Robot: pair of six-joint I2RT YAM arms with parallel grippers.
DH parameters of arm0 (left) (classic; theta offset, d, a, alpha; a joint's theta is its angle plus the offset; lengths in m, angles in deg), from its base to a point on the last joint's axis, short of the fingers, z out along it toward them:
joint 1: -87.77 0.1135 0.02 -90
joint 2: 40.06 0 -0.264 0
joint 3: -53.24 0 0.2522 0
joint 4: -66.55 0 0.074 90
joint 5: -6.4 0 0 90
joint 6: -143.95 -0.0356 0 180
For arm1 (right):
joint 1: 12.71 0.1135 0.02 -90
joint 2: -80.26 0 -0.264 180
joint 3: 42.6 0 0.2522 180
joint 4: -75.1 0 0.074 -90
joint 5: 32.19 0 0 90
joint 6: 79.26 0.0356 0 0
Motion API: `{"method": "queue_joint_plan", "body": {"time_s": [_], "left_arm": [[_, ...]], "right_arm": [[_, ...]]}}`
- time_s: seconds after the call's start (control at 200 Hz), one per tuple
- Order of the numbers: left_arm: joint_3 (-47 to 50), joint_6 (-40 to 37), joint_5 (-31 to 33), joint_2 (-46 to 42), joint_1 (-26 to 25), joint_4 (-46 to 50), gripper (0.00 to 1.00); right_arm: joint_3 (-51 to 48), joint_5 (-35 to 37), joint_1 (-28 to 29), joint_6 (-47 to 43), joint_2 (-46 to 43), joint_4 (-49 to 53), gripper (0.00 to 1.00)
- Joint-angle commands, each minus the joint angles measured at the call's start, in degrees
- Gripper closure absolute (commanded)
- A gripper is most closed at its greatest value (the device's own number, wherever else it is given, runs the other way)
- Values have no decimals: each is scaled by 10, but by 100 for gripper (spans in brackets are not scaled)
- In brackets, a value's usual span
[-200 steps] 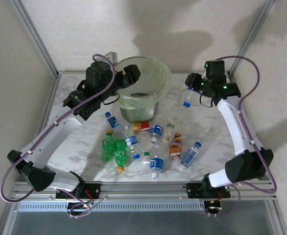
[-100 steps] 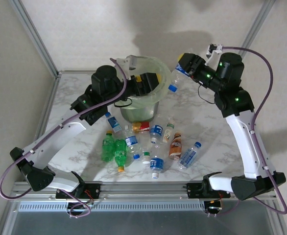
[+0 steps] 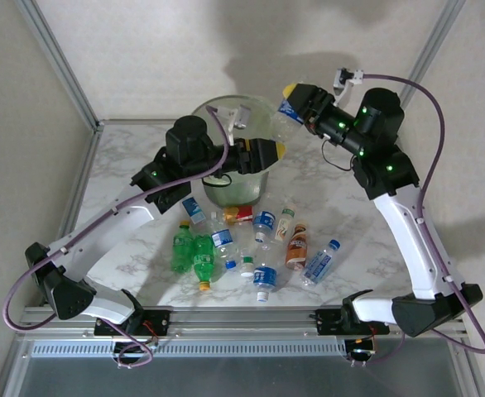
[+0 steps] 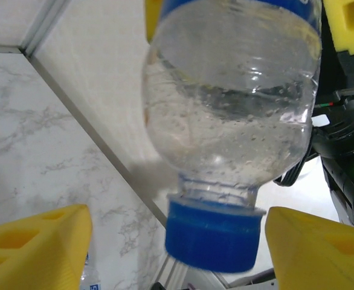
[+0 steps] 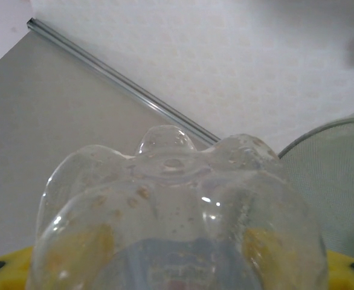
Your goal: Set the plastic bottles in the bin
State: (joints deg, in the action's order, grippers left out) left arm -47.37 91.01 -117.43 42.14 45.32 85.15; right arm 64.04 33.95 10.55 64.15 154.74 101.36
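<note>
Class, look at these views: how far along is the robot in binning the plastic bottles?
Done: cannot tell, the bin is mostly covered. In hand: the right claw grips a clear blue-capped bottle, cap down, by the bin rim; the left claw is open, facing its cap. Left: about a dozen loose bottles before the bin.

We look down from high above and behind the arm bases, which sit along the bottom of the top view. That view takes in the whole table (image 3: 333, 194), with the bin (image 3: 213, 106) at upper centre. The left wrist camera sits very near a clear bottle (image 4: 231, 115) and faces the wall between the left tool's (image 4: 177, 244) pads (image 4: 38, 241). The right wrist camera looks along the right tool (image 5: 177, 269), pressed close to that bottle's base, with the bin at right of frame. All three views share this bottle.
</note>
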Motion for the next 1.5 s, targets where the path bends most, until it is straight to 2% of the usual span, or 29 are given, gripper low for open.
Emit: {"method": "queue_joint_plan", "body": {"time_s": [0.0, 0.11, 0.32, 0.566, 0.631, 0.671, 0.691, 0.721, 0.756, 0.821, 0.906, 0.951, 1.101, 1.397, 1.492], "left_arm": [[7, -15, -30, -1, -4, -29, 29], [7, -20, -20, -2, -4, -23, 38], [0, -41, -2, -3, -4, -3, 49], [-14, -77, 48, -9, -4, 37, 71], [-18, -83, 65, -8, -3, 47, 74], [-24, -87, 78, -6, -3, 57, 75], [-26, -88, 88, -5, -3, 63, 76], [-30, -91, 106, -3, -3, 72, 77], [-36, -96, 127, 0, -2, 85, 77], [-52, -101, 174, 8, 5, 114, 78], [-74, -96, 224, 21, 26, 148, 78], [-84, -87, 254, 28, 41, 164, 81], [-105, -58, 253, 65, 94, 198, 83], [-148, -64, 291, 140, 96, 280, 81], [-150, -63, 301, 145, 96, 286, 74]], "right_arm": [[3, -5, 13, 9, 5, -37, 45], [4, -10, 20, 13, 13, -43, 45], [-8, -6, 31, 13, 15, -43, 44], [-6, 10, 31, 3, 10, -29, 41], [-2, 15, 31, 0, 9, -22, 37], [2, 22, 31, -3, 8, -15, 31], [3, 28, 32, -4, 8, -12, 24], [4, 38, 31, -5, 6, -6, 14], [5, 52, 31, -6, 4, 2, 6], [13, 85, 31, -16, 1, 30, 2], [19, 129, 31, -27, -2, 73, 1], [20, 144, 31, -32, -4, 91, 1], [3, 171, 31, -44, -15, 127, 1], [-35, 214, 31, -61, -49, 170, 1], [-36, 226, 30, -65, -52, 182, 1]]}}
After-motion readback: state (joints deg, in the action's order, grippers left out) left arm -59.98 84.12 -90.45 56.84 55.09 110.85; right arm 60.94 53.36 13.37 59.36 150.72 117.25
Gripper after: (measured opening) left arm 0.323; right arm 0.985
